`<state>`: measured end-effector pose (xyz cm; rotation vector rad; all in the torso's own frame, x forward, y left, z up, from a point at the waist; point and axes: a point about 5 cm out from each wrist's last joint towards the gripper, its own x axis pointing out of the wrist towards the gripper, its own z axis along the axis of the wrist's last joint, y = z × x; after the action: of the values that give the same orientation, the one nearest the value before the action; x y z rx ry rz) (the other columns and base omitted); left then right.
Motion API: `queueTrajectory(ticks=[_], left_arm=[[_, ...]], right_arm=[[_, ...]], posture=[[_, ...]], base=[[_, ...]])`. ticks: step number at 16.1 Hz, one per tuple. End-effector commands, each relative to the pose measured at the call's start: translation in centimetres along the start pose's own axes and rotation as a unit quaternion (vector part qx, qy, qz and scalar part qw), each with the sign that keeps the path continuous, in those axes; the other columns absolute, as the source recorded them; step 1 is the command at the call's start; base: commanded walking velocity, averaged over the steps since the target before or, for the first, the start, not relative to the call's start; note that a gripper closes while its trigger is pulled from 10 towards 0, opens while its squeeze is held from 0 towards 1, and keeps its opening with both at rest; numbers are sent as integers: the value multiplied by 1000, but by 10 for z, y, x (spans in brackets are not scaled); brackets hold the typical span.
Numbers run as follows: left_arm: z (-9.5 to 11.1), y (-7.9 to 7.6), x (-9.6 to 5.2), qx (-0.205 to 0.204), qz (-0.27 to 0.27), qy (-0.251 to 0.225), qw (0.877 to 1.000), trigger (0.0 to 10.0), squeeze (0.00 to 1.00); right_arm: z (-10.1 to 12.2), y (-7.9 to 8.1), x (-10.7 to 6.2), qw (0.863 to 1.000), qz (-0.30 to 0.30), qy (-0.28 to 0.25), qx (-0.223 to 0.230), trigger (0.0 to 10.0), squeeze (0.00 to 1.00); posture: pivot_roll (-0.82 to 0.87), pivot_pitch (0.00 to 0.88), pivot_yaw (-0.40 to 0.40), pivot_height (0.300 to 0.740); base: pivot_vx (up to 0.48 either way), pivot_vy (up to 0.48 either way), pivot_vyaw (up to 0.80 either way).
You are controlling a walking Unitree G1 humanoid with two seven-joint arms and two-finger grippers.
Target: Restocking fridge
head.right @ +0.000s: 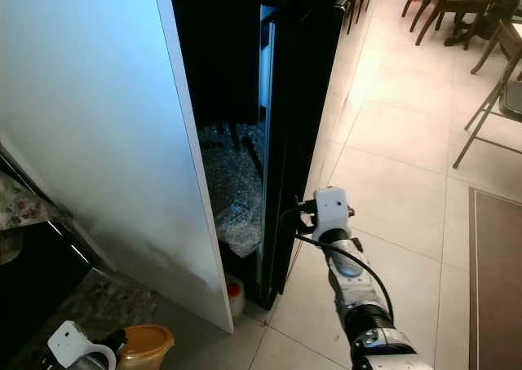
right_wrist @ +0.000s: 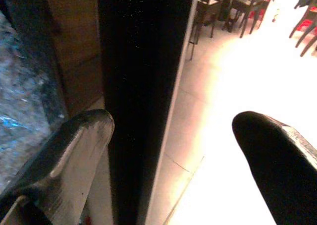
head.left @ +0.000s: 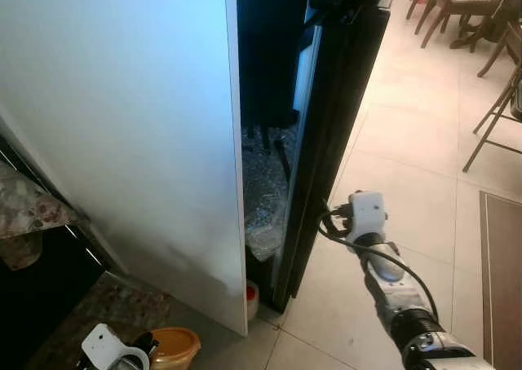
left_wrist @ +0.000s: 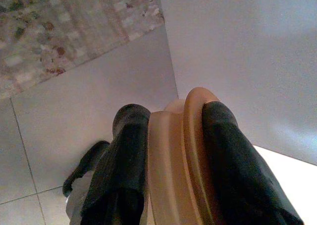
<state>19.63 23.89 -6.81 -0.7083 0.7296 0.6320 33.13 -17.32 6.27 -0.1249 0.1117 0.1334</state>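
The fridge stands ahead with a tall white panel (head.left: 122, 125) on its left and a black door (head.left: 326, 142) ajar on its right. Between them is a dark gap holding crumpled clear plastic (head.left: 263, 182). My right gripper (head.left: 330, 217) is open at the black door's outer edge, low down. In the right wrist view that door edge (right_wrist: 143, 86) runs between the two fingers (right_wrist: 79, 136). My left gripper (left_wrist: 171, 116) hangs low at the bottom left, shut on a tan lidded container (left_wrist: 171, 160), which also shows in the left eye view (head.left: 173, 345).
A small red-capped bottle (head.left: 252, 295) stands on the floor at the foot of the gap. A flower-patterned cloth juts in at the left. Dining chairs (head.left: 457, 3) and a folding chair (head.left: 497, 117) stand on the tiled floor to the right, beside a brown rug (head.left: 502, 264).
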Motion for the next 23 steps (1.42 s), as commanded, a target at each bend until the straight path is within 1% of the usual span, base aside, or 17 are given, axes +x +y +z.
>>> queueTrajectory(ticks=[1, 2, 3, 5, 7, 8, 10, 11, 13, 16, 20, 23], left_arm=[[-1, 2, 0, 7, 5, 1, 1000, 10000, 0], [-1, 3, 0, 9, 5, 2, 1000, 10000, 0], [-2, 3, -1, 10, 6, 2, 1000, 10000, 0], [-2, 3, -1, 10, 6, 2, 1000, 10000, 0], [-1, 3, 0, 13, 6, 2, 1000, 10000, 0], [-1, 2, 0, 16, 4, 1, 1000, 10000, 0], [-1, 1, 0, 17, 3, 1, 1000, 10000, 0], [-1, 0, 0, 19, 1, 1, 1000, 10000, 0], [-1, -1, 0, 22, 0, 1, 1000, 10000, 0], [-1, -2, 0, 24, -2, 0, 1000, 10000, 0], [0, -3, 0, 25, -4, 0, 1000, 10000, 0], [0, -4, 0, 26, -4, 0, 1000, 10000, 0]], right_arm=[[-7, -1, -3, 1000, 5, 16, 0, 10000, 0], [-15, 9, -6, 998, 44, 37, 1, 10000, 0], [-21, 14, -10, 996, 73, 47, -9, 10000, 0], [-27, 18, -16, 994, 97, 52, -5, 10000, 0], [-27, 18, -18, 994, 100, 46, 3, 10000, 0], [-21, 17, -14, 995, 94, 31, 6, 10000, 0], [-18, 17, -13, 995, 92, 27, 8, 10000, 0], [-6, 20, -4, 995, 97, 7, 23, 10000, 0], [1, 24, 0, 993, 110, -3, 44, 10000, 0], [6, 31, 5, 990, 133, -6, 40, 10000, 0], [18, 30, 13, 990, 138, -16, 38, 10000, 0], [25, 33, 18, 990, 136, -21, 41, 10000, 0]], posture=[[-28, 23, 12, 740], [-28, 23, 12, 740], [-28, 20, 9, 740], [-26, 21, 8, 740], [-33, 22, 11, 740], [-34, 22, 11, 740], [-34, 22, 11, 740], [-31, 20, 11, 740], [-28, 19, 11, 740], [-25, 19, 11, 740], [-29, 15, 12, 740], [-30, 12, 13, 740]], base=[[0, 0, 0], [0, 0, 0], [0, 0, 0], [0, 0, 0], [0, 0, 0], [0, 0, 0], [0, 0, 0], [0, 0, 0], [0, 0, 0], [0, 0, 0], [0, 0, 0], [0, 0, 0]])
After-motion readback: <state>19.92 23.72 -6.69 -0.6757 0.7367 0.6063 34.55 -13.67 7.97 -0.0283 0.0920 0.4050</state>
